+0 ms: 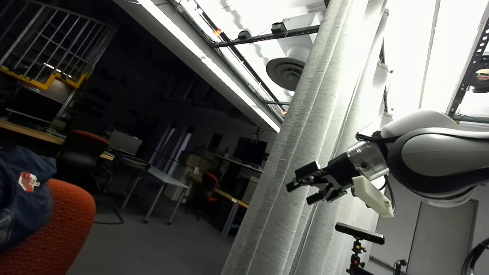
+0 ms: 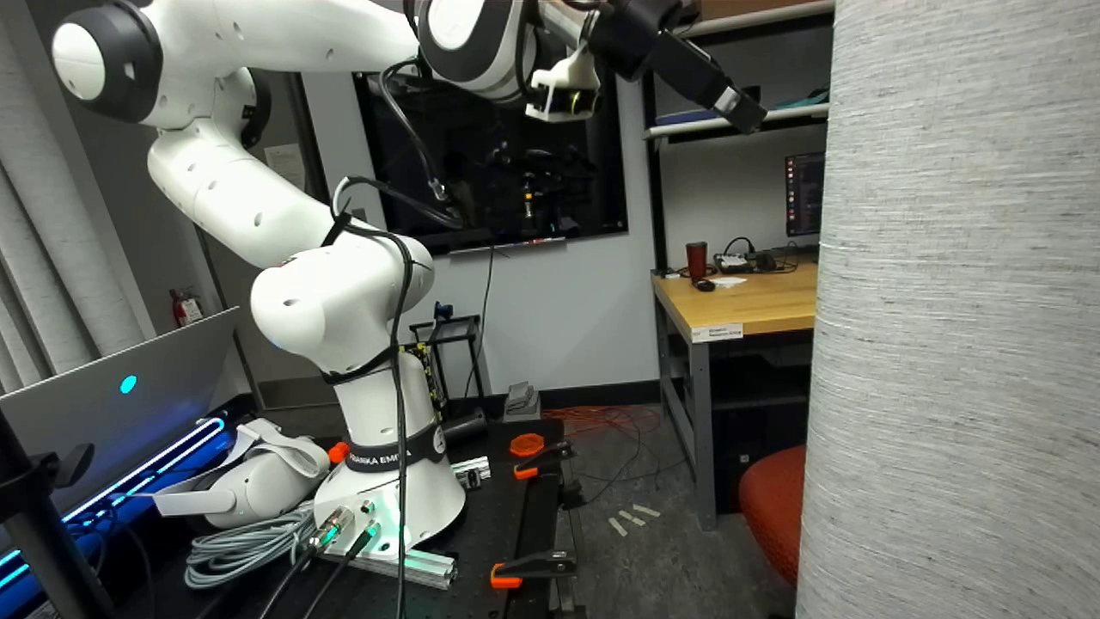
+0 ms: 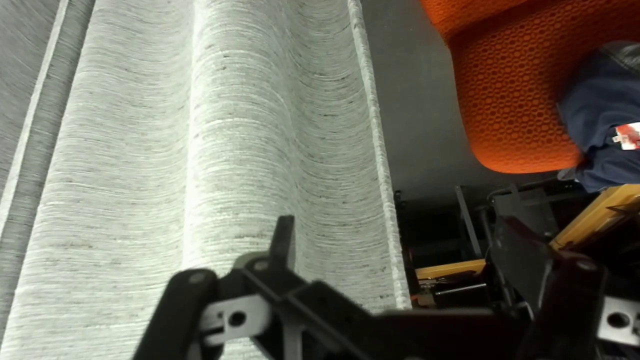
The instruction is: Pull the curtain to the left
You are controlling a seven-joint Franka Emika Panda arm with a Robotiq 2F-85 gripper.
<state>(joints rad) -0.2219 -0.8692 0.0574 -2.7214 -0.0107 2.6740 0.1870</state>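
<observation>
The curtain (image 1: 305, 141) is tall, white-grey fabric with soft vertical folds. It runs from top to bottom beside the arm in an exterior view, and its near part fills the right side of an exterior view (image 2: 954, 301). In the wrist view the curtain (image 3: 240, 125) covers the left half, and its hemmed edge runs down between the two fingers in the picture. My gripper (image 1: 303, 192) is open, its fingers well apart with no fabric visibly pinched. It also shows in an exterior view (image 2: 741, 110) and the wrist view (image 3: 402, 242). Whether a finger touches the fabric cannot be told.
An orange chair (image 1: 65, 225) with dark blue cloth on it shows beyond the curtain, also in the wrist view (image 3: 515, 110). A camera on a stand (image 1: 359, 233) is below the gripper. A wooden desk (image 2: 748, 297) and a wall screen (image 2: 507, 172) are behind the arm.
</observation>
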